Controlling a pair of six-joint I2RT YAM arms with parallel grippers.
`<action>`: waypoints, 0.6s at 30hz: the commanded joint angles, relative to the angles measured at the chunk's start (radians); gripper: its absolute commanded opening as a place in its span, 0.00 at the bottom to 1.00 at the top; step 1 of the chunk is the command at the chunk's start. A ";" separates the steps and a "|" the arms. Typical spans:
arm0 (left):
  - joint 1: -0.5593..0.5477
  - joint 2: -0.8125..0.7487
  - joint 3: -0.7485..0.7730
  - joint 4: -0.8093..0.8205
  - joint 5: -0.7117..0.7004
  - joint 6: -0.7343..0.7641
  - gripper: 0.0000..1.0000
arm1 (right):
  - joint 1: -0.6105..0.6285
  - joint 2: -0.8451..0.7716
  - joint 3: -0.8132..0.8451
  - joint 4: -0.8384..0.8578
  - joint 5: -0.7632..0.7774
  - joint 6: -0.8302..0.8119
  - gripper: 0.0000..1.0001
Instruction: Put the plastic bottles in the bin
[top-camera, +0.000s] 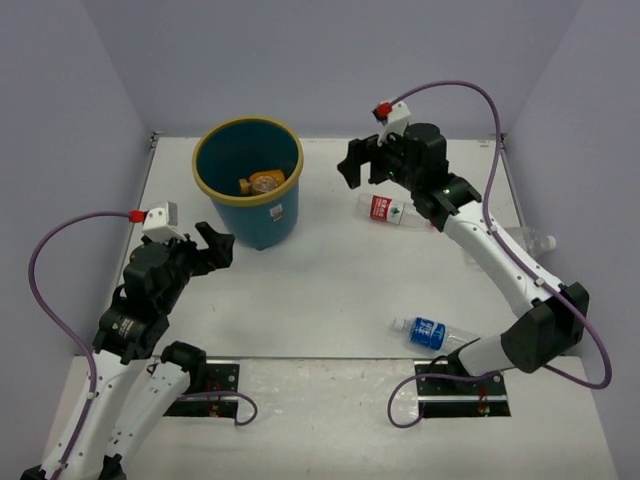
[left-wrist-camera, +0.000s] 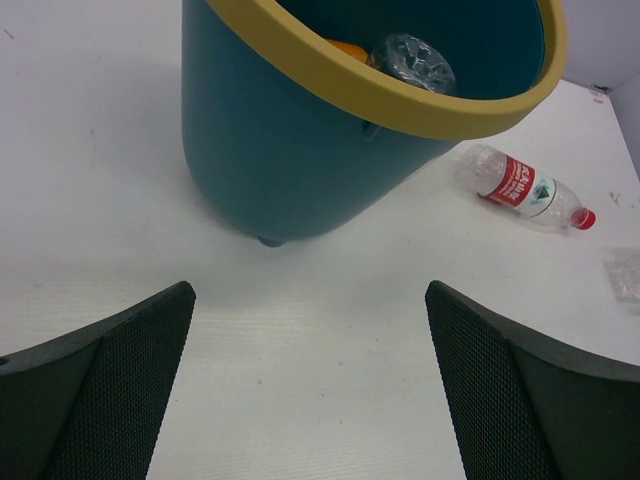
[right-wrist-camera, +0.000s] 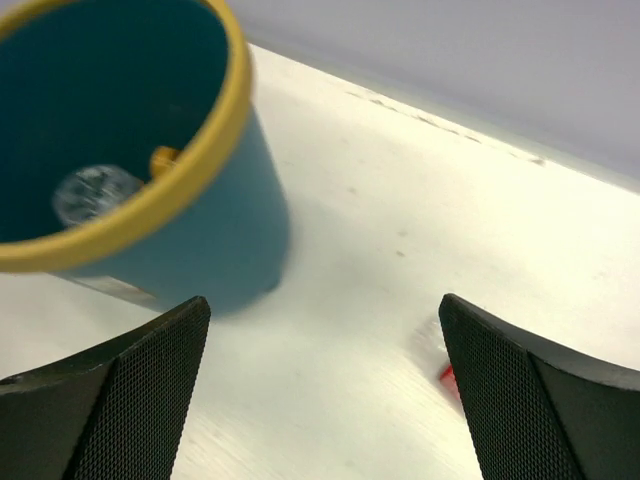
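Lying on table (top-camera: 330, 290) near spread right tool (top-camera: 352, 165): red-label bottle (top-camera: 388, 210).

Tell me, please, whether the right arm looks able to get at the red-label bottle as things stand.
Probably yes: the right gripper hangs open close by the red-label bottle, which lies alone on the table with nothing over it; the bin stands apart.

My left pincer (left-wrist-camera: 308, 295) had matt black pads (left-wrist-camera: 120, 400) with a fine, mesh-like grain. The bin (left-wrist-camera: 290, 150) looked like smooth teal and yellow plastic with a soft sheen. At three o'clock from it lay a clear, shiny plastic bottle (left-wrist-camera: 525, 187) with a glossy red label. The table (left-wrist-camera: 90, 230) was white, matt and faintly streaked.
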 joint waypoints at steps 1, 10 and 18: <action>0.013 0.010 -0.017 0.041 0.010 0.027 1.00 | -0.077 -0.102 -0.102 0.013 -0.131 -0.298 0.99; 0.024 0.009 -0.020 0.039 -0.013 0.019 1.00 | -0.141 -0.011 -0.209 -0.191 -0.024 -0.897 0.99; 0.041 0.047 -0.015 0.033 -0.027 0.019 1.00 | -0.226 0.187 -0.084 -0.309 -0.016 -0.935 0.99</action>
